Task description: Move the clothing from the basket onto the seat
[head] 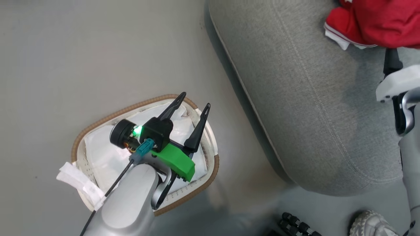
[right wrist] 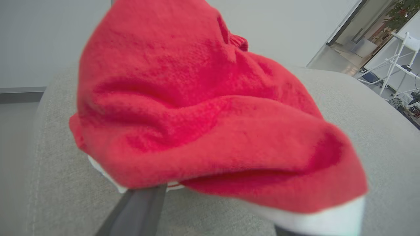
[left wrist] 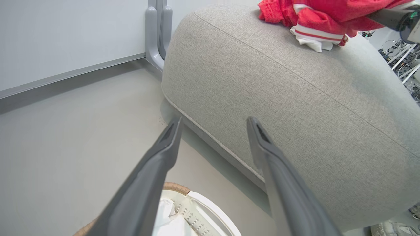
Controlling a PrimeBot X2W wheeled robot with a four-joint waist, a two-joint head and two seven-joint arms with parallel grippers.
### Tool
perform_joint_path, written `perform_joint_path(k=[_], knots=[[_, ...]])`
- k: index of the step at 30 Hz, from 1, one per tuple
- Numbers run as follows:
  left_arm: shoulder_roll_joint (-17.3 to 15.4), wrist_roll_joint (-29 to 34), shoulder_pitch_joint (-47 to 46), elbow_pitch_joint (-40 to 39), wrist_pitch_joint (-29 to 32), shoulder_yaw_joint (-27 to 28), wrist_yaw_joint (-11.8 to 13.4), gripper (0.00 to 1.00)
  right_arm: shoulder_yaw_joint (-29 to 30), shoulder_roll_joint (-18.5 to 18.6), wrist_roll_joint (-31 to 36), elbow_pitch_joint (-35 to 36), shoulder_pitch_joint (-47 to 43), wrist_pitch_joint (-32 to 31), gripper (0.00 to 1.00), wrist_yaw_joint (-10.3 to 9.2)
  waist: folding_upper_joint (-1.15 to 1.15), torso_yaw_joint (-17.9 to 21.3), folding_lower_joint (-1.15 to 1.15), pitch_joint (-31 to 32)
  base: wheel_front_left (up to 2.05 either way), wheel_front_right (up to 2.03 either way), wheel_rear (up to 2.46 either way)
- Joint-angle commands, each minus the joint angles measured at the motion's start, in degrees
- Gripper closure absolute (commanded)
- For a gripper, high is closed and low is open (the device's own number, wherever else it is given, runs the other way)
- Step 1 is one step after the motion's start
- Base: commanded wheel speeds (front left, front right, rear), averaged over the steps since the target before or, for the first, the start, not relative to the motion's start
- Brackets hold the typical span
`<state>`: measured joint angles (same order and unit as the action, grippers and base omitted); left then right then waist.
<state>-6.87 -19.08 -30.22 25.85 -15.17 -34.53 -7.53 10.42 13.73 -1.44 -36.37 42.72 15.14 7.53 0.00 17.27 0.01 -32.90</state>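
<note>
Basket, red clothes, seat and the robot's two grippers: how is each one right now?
basket: upright, with just its white liner inside.
clothing: crumpled in a heap on the seat.
seat: carrying the clothing near one end.
left gripper: jaws open, holding nothing, above the basket.
right gripper: jaws open, with the clothing draped over them.
</note>
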Motion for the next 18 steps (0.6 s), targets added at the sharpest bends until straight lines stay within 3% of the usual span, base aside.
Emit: perform_joint_path(k=[1,12,18], knots=[[0.0,-0.4,1.6,-0.1,0.0,0.9,0.1,0.00,0.2,-0.1,0.4,0.6,-2.4,0.0,0.00,-0.08,0.00,0.6,-0.01,4.1,0.00,0.00,0.00],[1.0,0.7,10.8,0.3,0.0,9.1,0.1,0.00,-1.3,-3.0,-0.9,6.1,-16.9,0.0,0.00,-0.08,0.00,-1.0,-0.01,14.3,0.00,0.00,0.00],[2.2,2.5,15.1,-0.7,0.0,16.5,0.1,0.00,-3.8,-6.0,-2.7,11.3,-21.9,0.0,0.00,-0.08,0.00,-3.5,-0.01,17.2,0.00,0.00,0.00]])
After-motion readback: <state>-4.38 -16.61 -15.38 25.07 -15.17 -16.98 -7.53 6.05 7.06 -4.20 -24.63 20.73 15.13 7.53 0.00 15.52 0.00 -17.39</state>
